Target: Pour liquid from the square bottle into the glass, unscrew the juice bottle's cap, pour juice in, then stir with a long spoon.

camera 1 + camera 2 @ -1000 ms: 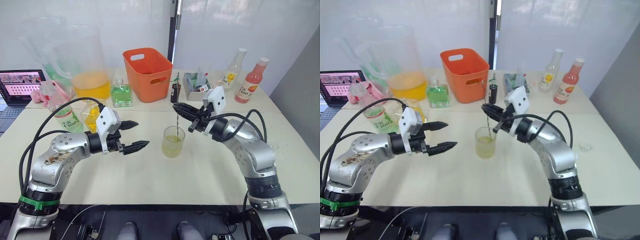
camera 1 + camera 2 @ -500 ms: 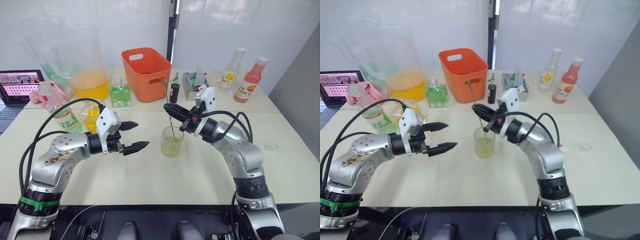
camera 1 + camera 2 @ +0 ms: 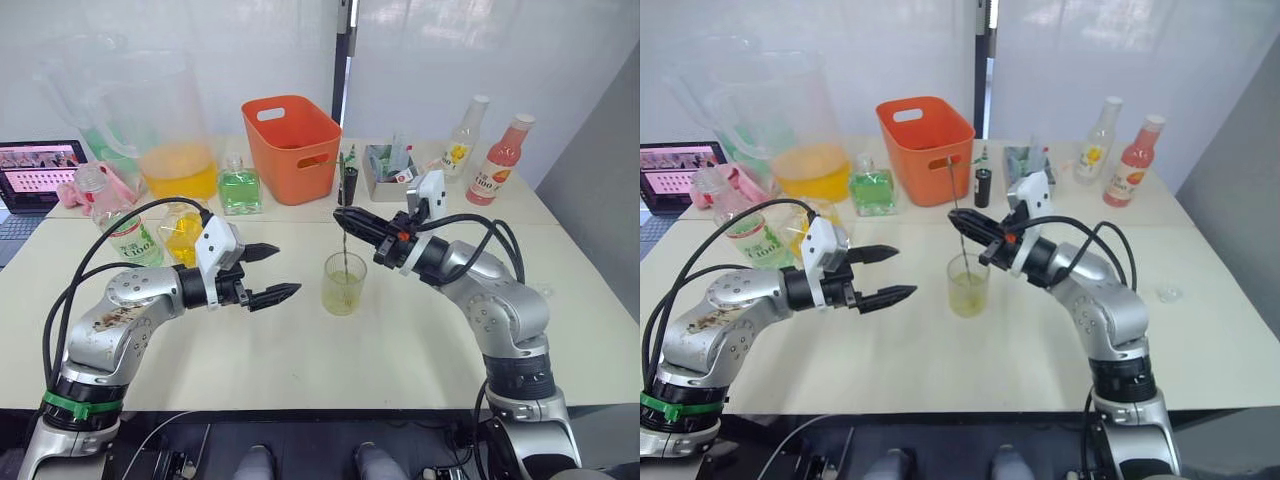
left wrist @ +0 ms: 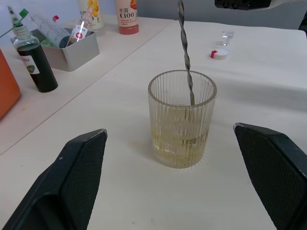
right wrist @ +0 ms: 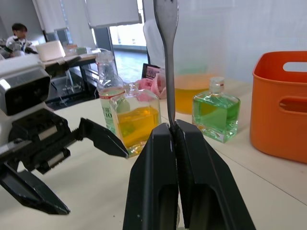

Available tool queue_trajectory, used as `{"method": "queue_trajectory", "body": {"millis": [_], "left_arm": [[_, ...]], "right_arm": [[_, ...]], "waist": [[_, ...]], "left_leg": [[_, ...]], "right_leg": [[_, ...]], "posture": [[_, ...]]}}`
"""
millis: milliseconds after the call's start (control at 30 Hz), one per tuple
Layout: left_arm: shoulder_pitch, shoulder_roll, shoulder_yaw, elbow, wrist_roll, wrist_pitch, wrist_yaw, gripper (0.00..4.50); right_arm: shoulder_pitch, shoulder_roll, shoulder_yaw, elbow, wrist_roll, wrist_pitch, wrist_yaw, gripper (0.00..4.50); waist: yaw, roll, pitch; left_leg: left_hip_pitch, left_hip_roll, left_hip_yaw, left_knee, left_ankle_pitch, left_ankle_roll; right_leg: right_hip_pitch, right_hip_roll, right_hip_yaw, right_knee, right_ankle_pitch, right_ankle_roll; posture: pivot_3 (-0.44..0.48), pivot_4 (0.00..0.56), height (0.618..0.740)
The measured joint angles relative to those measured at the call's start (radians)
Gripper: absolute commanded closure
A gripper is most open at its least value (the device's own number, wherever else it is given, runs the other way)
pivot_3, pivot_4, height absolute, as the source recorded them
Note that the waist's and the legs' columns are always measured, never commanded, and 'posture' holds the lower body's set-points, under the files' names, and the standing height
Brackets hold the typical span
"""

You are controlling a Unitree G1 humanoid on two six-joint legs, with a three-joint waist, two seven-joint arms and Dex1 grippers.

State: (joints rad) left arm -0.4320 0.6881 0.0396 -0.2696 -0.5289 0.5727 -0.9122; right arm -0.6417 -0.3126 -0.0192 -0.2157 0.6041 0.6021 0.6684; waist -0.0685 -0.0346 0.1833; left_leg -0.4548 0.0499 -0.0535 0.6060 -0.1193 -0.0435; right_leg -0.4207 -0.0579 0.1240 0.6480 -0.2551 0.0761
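The ribbed glass [image 3: 343, 284] stands mid-table, holding pale yellow-green liquid. A long spoon [image 4: 184, 52] with a twisted stem stands in it, bowl down in the liquid. My right gripper [image 3: 343, 217] is shut on the spoon's handle [image 5: 166, 28] just above the glass. To the left of the glass my left gripper [image 3: 286, 269] hangs open and empty, its fingers [image 4: 81, 167] pointing toward the glass but apart from it. The square bottle [image 3: 241, 186] of green liquid stands at the back left. The square bottle [image 3: 183, 232] with yellow liquid is behind my left arm.
An orange basket [image 3: 295, 140] and a big pitcher [image 3: 170, 130] of orange liquid stand at the back. A C100 bottle [image 3: 120, 225] and a laptop [image 3: 40, 170] are at the left. A grey tray [image 3: 390, 165], a dark bottle [image 3: 350, 185] and two drink bottles [image 3: 505, 160] are at the back right.
My right gripper has swung the spoon around inside the glass, left then back right, the handle tilting as it went. The left arm has stayed put.
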Motion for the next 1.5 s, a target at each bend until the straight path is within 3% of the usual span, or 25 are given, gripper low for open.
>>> {"method": "queue_trajectory", "body": {"millis": [300,567,967,1333,1500], "left_arm": [[0.0,0.0,0.0,0.001,0.0,0.0,0.0,0.02],[0.0,0.0,0.0,0.001,0.0,0.0,0.0,0.02],[-0.001,-0.001,-0.007,0.005,0.012,0.0,-0.016,0.02],[0.0,-0.002,-0.007,-0.007,-0.018,0.01,-0.039,0.02],[0.003,0.002,-0.007,-0.012,-0.022,0.014,-0.04,0.02]], "right_arm": [[-0.001,0.063,0.025,0.043,-0.057,-0.075,-0.042,4.5],[-0.001,0.022,0.053,0.084,-0.178,-0.181,-0.047,4.5],[0.041,-0.081,-0.001,-0.061,-0.027,0.001,0.001,4.5],[0.021,0.048,0.048,-0.017,-0.075,-0.058,-0.086,4.5],[0.008,0.009,0.063,0.008,-0.17,-0.12,-0.101,4.5]], "waist": [[0.0,0.0,0.0],[0.004,0.0,0.0],[0.002,0.0,0.0],[0.001,0.0,0.0],[0.007,0.0,0.0]], "left_leg": [[0.0,0.0,0.0,0.0,0.0,0.0],[0.0,0.0,0.0,0.0,0.0,0.0],[0.0,0.0,0.0,0.0,0.0,0.0],[0.0,0.0,0.0,0.0,0.0,0.0],[0.0,0.0,0.0,0.0,0.0,0.0]], "right_leg": [[0.0,0.0,0.0,0.0,0.0,0.0],[0.0,0.0,0.0,0.0,0.0,-0.001],[0.0,0.0,0.0,0.0,0.0,0.0],[0.0,0.0,0.0,0.0,0.0,0.0],[0.0,0.0,0.0,0.0,0.0,0.0]], "posture": [[0.0,0.15,0.74],[0.0,0.15,0.74],[0.0,0.15,0.74],[0.0,0.15,0.74],[0.0,0.15,0.74]]}}
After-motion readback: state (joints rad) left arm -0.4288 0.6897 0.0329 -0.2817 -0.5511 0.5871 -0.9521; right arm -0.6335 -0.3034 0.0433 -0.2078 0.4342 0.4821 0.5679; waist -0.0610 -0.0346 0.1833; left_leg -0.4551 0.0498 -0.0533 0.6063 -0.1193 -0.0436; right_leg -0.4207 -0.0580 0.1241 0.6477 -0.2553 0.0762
